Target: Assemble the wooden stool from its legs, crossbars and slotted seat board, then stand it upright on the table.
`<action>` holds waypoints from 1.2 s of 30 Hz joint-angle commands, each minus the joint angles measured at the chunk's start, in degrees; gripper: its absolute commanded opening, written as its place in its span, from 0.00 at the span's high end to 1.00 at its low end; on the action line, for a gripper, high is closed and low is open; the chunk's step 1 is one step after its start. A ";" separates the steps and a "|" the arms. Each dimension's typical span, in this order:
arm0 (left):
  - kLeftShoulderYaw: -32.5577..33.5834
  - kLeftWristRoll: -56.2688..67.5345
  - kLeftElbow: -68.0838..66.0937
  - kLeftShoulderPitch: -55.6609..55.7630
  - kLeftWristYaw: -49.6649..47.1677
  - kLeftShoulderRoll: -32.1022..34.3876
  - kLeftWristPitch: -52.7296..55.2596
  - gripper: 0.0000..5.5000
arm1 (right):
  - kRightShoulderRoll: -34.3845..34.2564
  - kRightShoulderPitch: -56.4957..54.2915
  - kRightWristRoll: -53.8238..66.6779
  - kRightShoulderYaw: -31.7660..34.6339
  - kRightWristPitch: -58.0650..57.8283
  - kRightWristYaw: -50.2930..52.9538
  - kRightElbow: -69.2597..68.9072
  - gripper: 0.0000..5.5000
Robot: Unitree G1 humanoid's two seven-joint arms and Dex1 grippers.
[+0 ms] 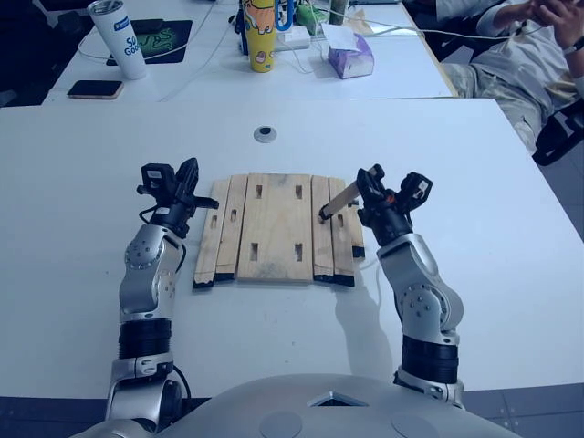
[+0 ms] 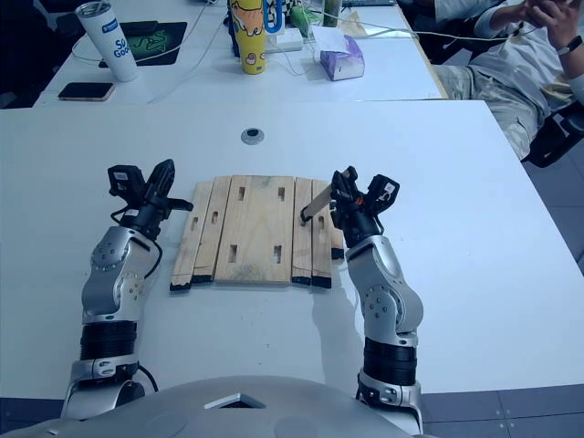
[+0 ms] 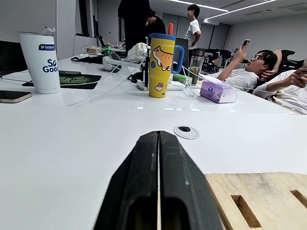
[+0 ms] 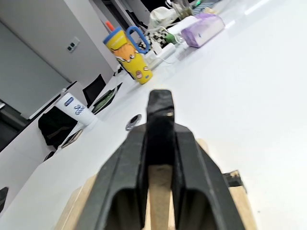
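Observation:
The slotted seat board [image 1: 276,226] lies flat in the middle of the white table [image 1: 474,201]. Two wooden sticks with black ends [image 1: 222,233] lie along its left side and three more [image 1: 333,248] along its right side. My right gripper [image 1: 368,187] is shut on another wooden stick [image 1: 339,201], held tilted over the right-hand sticks with its black end pointing down toward the board. In the right wrist view that stick [image 4: 160,184] sits between the fingers [image 4: 125,163]. My left gripper [image 3: 158,139] is shut with nothing in it, hovering at the far left corner of the wood [image 1: 196,196].
A round cable grommet [image 1: 265,134] sits in the table behind the board. On the farther desk stand a white tumbler [image 1: 119,36], a yellow mug [image 1: 261,36], a tissue box [image 1: 350,60] and a phone [image 1: 95,88]. Bare table lies left and right of the wood.

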State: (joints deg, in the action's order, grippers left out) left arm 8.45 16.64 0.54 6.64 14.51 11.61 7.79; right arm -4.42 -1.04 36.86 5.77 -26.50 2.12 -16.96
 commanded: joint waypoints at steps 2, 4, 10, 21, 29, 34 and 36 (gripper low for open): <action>0.06 -0.71 -0.49 1.81 0.92 1.63 1.20 1.00 | -3.09 1.31 0.59 1.70 2.37 0.17 5.05 0.93; -0.03 -0.69 -0.56 2.05 1.17 1.88 1.37 1.00 | -3.32 1.64 0.54 1.63 3.40 0.73 6.01 0.93; -0.43 -0.72 0.36 2.01 1.31 1.81 1.89 1.00 | -5.16 0.95 4.73 2.70 4.58 2.53 7.04 0.93; -0.26 -0.94 0.17 1.91 0.52 1.14 1.22 1.00 | -5.11 -1.02 17.08 4.12 4.23 4.69 5.91 0.93; 0.11 -0.72 0.32 1.78 0.15 0.35 0.83 1.00 | -4.06 -2.18 17.08 3.34 4.72 5.33 6.98 0.93; 0.09 -0.86 0.31 1.68 0.08 0.02 0.60 1.00 | -4.23 -2.48 16.37 4.17 5.94 5.92 10.32 0.93; 0.06 -0.92 0.40 1.68 0.09 0.01 0.64 1.00 | -4.08 -2.25 15.63 4.19 6.37 6.06 11.29 0.93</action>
State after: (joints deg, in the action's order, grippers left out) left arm 8.43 15.92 0.44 8.14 14.81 11.67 8.39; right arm -4.63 -2.87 53.39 9.20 -20.54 7.03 -7.46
